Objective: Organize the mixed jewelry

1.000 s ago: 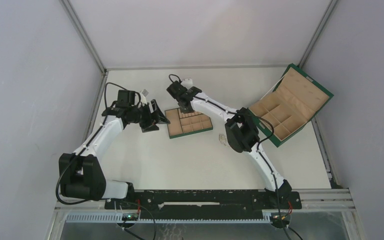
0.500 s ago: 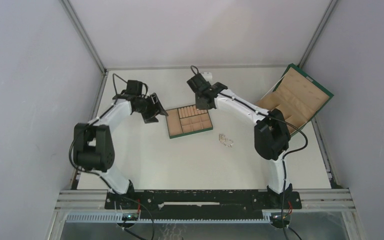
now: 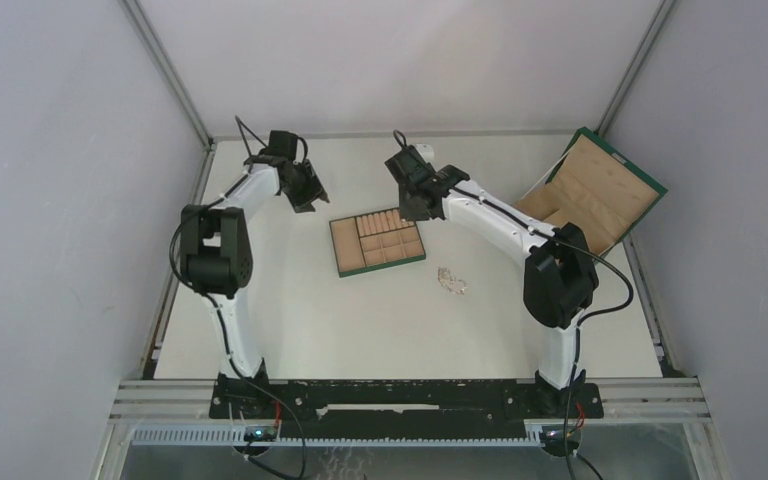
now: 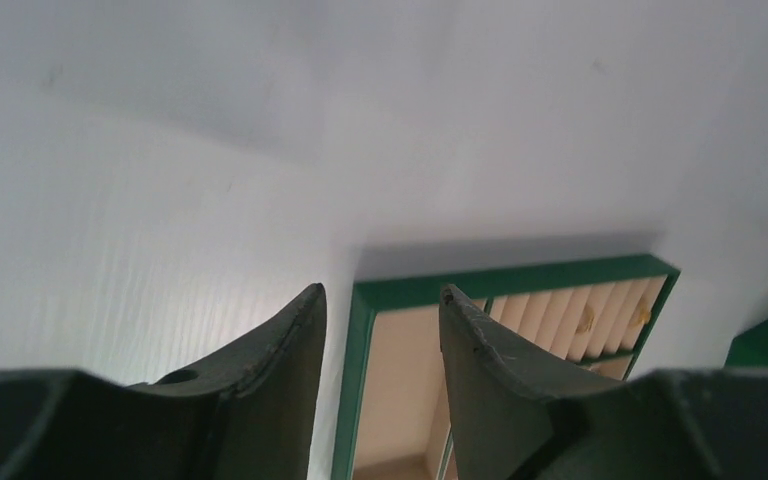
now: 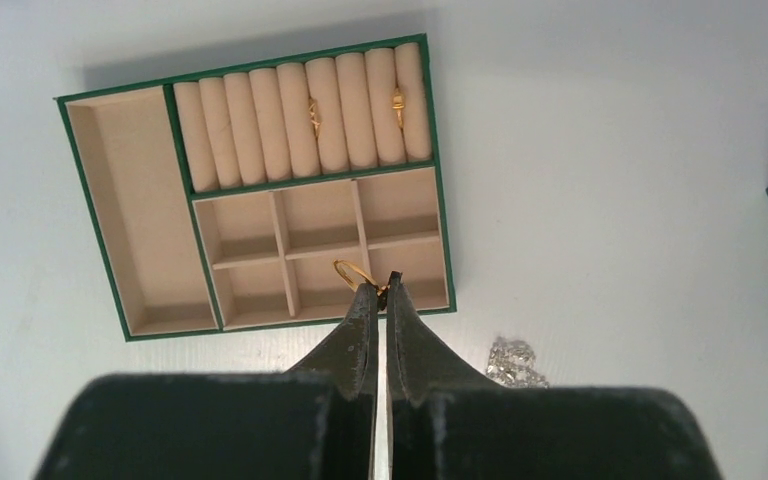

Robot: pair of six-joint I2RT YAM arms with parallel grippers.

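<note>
Jewelry lies in three spots. In the right wrist view the right gripper [image 5: 378, 290] is pinched nearly closed on a thin gold hoop [image 5: 352, 271]. The hoop sticks out to the left of the fingertips and is seen against the small square compartments at the near right corner of the tan tray [image 5: 125, 200]. How high it hangs above them cannot be told. Two other pieces are tucked between the ring rolls along the tray's far side: a first slotted ring [image 5: 313, 112] near the middle of the rolls and a second slotted ring [image 5: 397, 103] toward their right end. The silvery chain tangle [image 5: 515, 362] lies loose on the white table [image 5: 610, 150], near the tray's near right corner but not touching it. The left gripper [image 4: 380, 300] is partly open with nothing between its fingers — it hangs over bare table to the left of the tray, pointing toward the tray's green edge. A large green box [image 3: 600, 185] stands with its lid up at the table's far right — well apart from the tray.
</note>
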